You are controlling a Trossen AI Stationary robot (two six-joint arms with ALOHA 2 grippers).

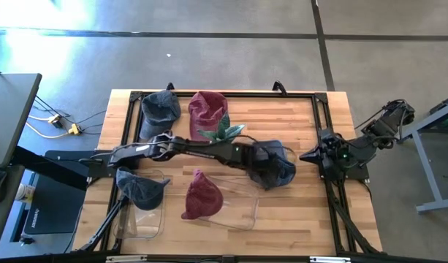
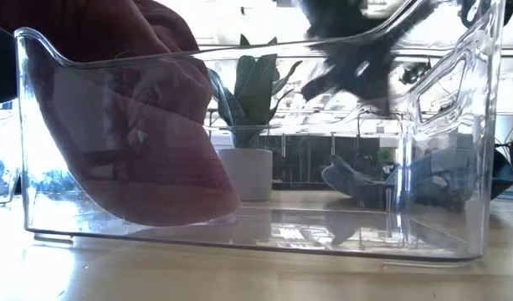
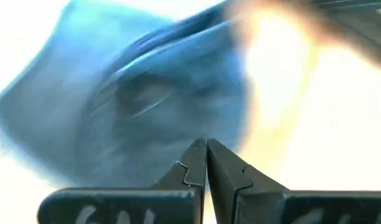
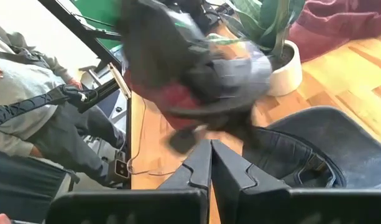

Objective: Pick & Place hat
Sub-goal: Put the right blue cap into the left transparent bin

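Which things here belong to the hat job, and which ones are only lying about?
For the job:
- blue denim hat at the left pincer
- maroon hat in the clear bin
- navy hat in the smaller clear bin
- spare maroon hat and denim hat

Lying about:
- potted plant
- right pincer, parked at the table's edge

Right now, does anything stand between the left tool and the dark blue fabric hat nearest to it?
Nothing visible does. The shut left tool points straight at the dark blue fabric hat, with nothing between them.
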